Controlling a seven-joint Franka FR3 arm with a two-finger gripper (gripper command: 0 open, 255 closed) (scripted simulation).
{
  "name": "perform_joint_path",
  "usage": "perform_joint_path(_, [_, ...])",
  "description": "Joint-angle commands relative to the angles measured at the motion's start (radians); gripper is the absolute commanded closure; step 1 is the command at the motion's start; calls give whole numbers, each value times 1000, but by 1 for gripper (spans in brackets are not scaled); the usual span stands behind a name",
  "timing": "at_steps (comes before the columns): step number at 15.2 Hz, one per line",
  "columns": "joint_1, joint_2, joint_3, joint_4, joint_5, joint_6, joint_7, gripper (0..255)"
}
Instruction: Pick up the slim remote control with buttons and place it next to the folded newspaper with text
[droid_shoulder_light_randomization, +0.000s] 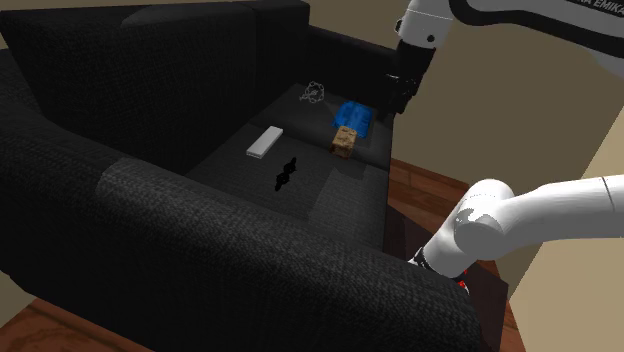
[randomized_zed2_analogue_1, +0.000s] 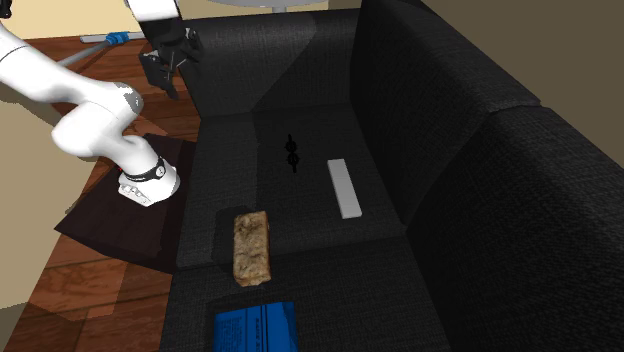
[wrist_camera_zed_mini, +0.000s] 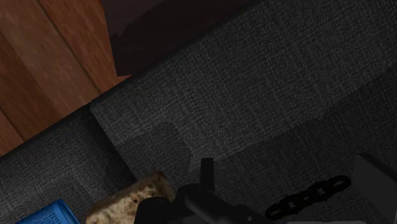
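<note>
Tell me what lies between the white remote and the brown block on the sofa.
Only bare dark sofa fabric lies between the remote and the brown block, seen in the second exterior view; the small black object sits aside.

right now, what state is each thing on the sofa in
remote: lying flat on the sofa seat, not held
blue newspaper: folded, flat on the seat
brown block: lying flat beside the newspaper
black chain-like item: lying on the seat near the remote
gripper: high above the sofa, away from the remote
</note>
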Motion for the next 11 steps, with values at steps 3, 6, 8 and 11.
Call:
perform_joint_path(3, [-11, 54, 28, -1, 14, 55, 60, 0])
perform_joint_path(6, [-29, 143, 67, 10, 29, 134, 149, 0])
perform_joint_path(8, [-41, 208, 91, 25, 34, 184, 209, 0])
perform_joint_path(11, [-58, 310, 124, 58, 33, 254, 298, 0])
